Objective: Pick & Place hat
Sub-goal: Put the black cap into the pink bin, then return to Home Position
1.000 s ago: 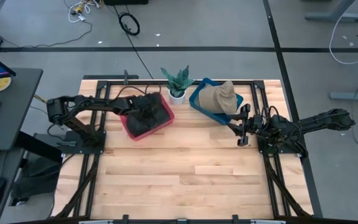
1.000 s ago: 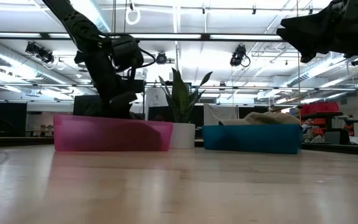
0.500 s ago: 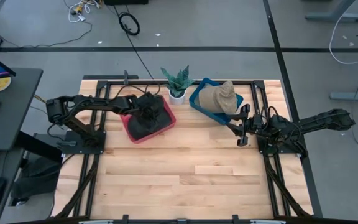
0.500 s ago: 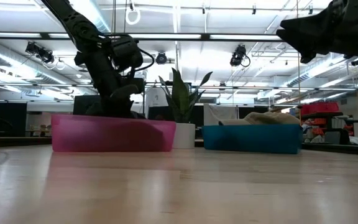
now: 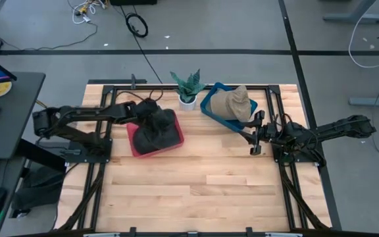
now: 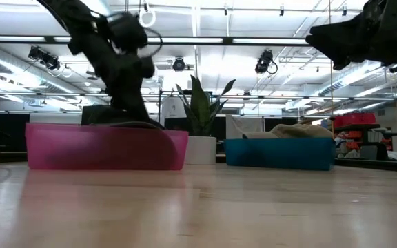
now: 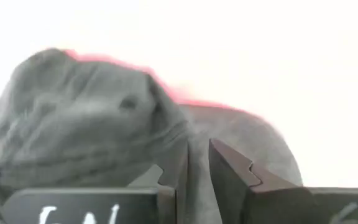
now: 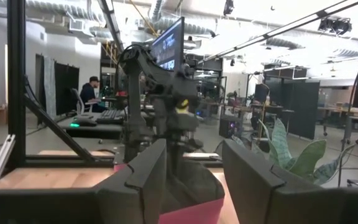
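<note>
Pink bin (image 5: 137, 146) slid nearer; left end effector (image 5: 155, 126) releases dark hat (image 5: 155, 133) beside plant (image 5: 187, 87).

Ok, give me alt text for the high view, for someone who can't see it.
Seen from above, the left claw reaches into a pink bin onto a dark hat. Right claw waits beside a blue bin holding a tan hat, a potted plant between the bins.

Left pincer (image 7: 197, 165) fingers nearly closed against crumpled grey hat (image 7: 92, 124).
</note>
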